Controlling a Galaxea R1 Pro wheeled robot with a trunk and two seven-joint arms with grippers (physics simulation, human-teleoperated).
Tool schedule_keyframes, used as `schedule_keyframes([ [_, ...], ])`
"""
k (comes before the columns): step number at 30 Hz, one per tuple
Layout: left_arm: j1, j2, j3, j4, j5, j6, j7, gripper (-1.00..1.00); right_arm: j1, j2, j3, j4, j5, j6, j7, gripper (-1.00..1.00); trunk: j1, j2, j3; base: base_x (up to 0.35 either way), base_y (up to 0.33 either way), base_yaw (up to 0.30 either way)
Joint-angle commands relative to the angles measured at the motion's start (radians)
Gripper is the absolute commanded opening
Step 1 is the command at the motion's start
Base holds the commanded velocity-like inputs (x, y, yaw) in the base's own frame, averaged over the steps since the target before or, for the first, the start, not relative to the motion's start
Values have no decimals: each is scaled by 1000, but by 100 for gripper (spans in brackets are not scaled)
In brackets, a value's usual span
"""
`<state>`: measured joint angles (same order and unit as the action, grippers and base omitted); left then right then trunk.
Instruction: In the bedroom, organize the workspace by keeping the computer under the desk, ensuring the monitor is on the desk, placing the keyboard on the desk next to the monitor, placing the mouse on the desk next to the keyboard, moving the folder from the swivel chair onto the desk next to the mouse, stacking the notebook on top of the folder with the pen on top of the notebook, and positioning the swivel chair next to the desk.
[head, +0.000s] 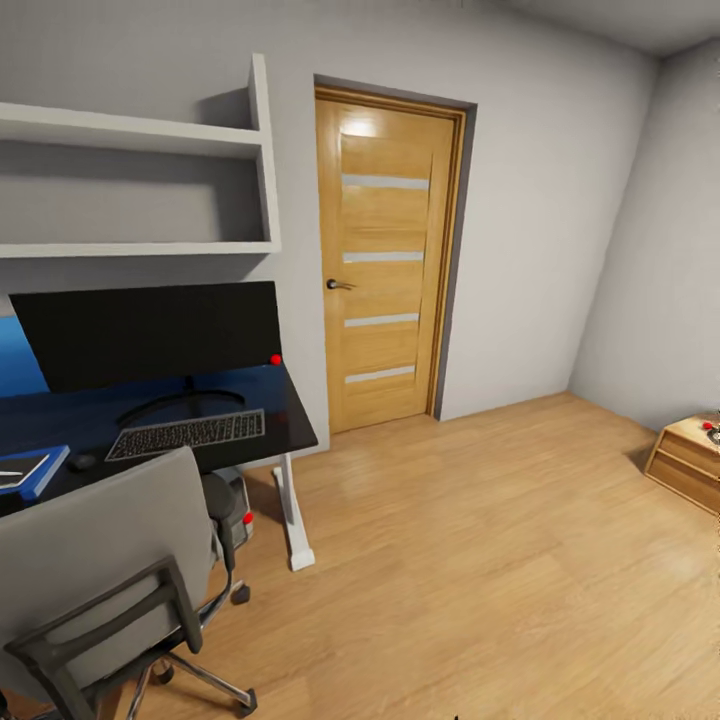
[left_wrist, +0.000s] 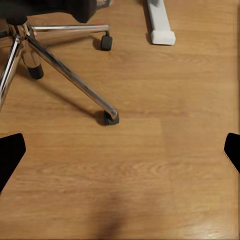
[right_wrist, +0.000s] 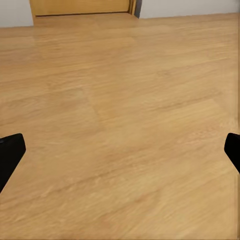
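Note:
The black monitor (head: 150, 335) stands on the dark desk (head: 285, 415) at the left of the head view. In front of it lies the keyboard (head: 187, 434), with the small dark mouse (head: 82, 461) to its left. Further left, a blue folder (head: 45, 472) lies on the desk at the frame's edge, with a flat item on it that is cut off. The grey swivel chair (head: 95, 560) stands close in front of the desk. Under the desk stands the computer tower (head: 238, 505). My left gripper (left_wrist: 120, 155) hangs open over the floor near the chair's chrome base (left_wrist: 75, 80). Over bare floor, my right gripper (right_wrist: 120, 155) is open.
A wooden door (head: 385, 265) is shut in the back wall, and white shelves (head: 140, 135) hang above the desk. A wooden nightstand (head: 690, 460) stands at the right edge. The desk's white foot (left_wrist: 160, 22) lies beyond the chair's casters. Wood floor (head: 450, 560) stretches to the right.

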<state>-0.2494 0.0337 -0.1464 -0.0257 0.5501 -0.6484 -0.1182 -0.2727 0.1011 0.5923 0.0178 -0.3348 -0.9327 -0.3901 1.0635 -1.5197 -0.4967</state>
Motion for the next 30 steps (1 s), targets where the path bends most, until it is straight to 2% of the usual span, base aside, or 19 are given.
schedule_keyframes([
  [1,-1,0,-7,1,11,-11,-6,100,-1,1,9,2,-4,-2,-6,100,-4,7,2,0,0,-54],
  [15,36,-5,-7,3,14,-206,-9,100,0,0,9,1,-5,1,-6,100,-58,105,46,0,0,-13],
  [17,38,-6,-7,3,14,-218,-9,100,0,0,8,1,-5,3,-6,100,-65,119,52,0,0,-1],
  [30,42,-8,-9,1,14,-211,-5,100,0,-1,8,1,-7,7,-6,100,-65,119,52,0,0,0],
])
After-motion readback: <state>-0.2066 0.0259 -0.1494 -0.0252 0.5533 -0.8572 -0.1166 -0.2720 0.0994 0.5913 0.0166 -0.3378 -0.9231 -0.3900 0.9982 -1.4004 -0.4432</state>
